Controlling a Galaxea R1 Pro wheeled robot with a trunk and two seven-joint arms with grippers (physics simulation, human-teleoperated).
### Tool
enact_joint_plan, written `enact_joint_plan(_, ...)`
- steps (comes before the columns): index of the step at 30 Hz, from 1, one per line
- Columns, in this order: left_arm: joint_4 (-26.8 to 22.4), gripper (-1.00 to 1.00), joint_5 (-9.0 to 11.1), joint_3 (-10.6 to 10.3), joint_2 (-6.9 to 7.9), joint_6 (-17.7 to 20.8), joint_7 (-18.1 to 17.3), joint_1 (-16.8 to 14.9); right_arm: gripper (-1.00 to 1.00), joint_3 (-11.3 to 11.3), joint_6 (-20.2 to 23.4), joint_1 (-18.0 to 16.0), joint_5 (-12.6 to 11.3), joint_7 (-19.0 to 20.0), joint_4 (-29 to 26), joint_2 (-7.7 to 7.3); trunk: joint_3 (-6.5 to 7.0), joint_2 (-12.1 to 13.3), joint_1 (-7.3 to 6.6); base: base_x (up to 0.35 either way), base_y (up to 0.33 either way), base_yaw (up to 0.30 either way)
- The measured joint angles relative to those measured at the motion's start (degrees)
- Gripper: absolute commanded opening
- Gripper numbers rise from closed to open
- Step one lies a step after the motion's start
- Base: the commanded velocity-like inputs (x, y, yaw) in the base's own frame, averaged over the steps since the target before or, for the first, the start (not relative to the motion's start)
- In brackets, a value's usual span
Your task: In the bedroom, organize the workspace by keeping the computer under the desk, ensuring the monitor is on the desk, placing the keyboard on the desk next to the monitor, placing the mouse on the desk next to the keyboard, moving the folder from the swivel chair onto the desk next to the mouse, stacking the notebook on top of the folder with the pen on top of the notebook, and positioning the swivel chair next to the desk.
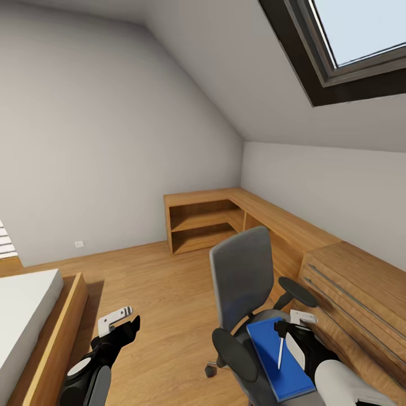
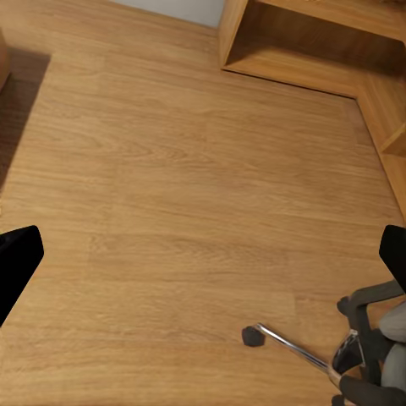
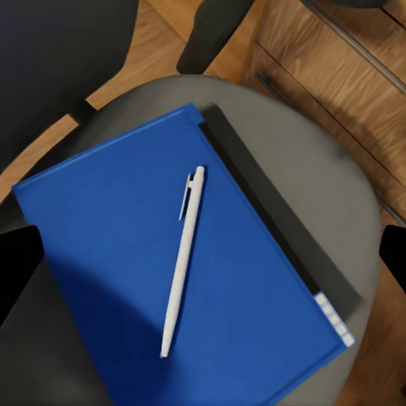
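The grey swivel chair [image 1: 242, 276] stands on the wood floor beside a light-wood chest. A bright-blue folder [image 3: 110, 254] lies flat on its seat [image 3: 330, 178], with a white pen [image 3: 182, 262] on top. A dark-grey shadow lies along the folder's edge. My right gripper [image 3: 205, 262] hovers open just above the folder and pen, fingers wide apart. In the head view the right gripper [image 1: 294, 327] is over the folder [image 1: 270, 366]. My left gripper [image 1: 121, 322] is open over bare floor, left of the chair's wheeled base [image 2: 338, 355].
Light-wood corner shelves [image 1: 203, 220] run along the far wall into a drawer chest [image 1: 349, 299] close on the chair's right. A bed [image 1: 28, 316] with a wooden frame is at the left. Open floor [image 1: 163, 282] lies between the bed and the chair. A skylight [image 1: 349, 39] is overhead.
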Motion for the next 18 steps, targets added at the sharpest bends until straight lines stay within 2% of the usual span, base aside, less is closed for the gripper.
enact_joint_plan(18,-0.1,1.0,0.0,0.3,0.0,-0.1,0.0,0.0,1.0,0.0,0.0,0.0,-0.2,-0.1,-0.1,-0.16,-3.24,-7.2,3.96,0.0,0.0,0.0)
